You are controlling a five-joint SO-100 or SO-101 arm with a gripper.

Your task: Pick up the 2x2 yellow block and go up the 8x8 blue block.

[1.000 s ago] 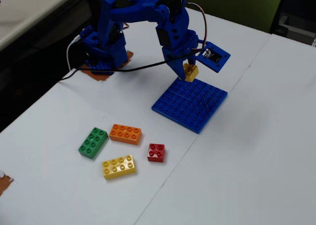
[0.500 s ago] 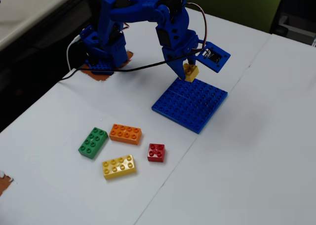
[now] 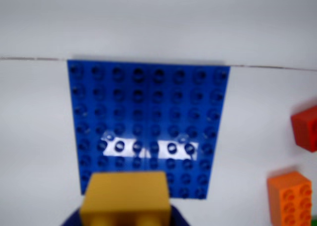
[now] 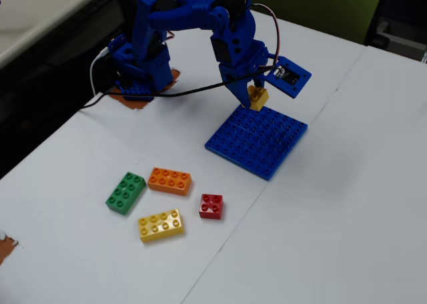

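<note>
Claw [image 4: 255, 99] clamped on 2x2 yellow block [image 4: 258, 96] — square, slightly tilted — above 8x8 blue block [image 4: 260, 141] edge.

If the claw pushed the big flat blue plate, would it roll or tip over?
Probably neither. The blue plate looks flat, thin and stiff, so it would likely slide. The white table looks smooth, so a light plastic plate may skid easily.

Yellow 2x2 block [image 4: 257, 97] – blue 8x8 baseplate [image 4: 257, 141], studded grid. Loose bricks: green [image 4: 125, 193], orange [image 4: 169, 181], red [image 4: 211, 206], longer yellow [image 4: 160, 225]. White table [image 4: 333, 217].
</note>
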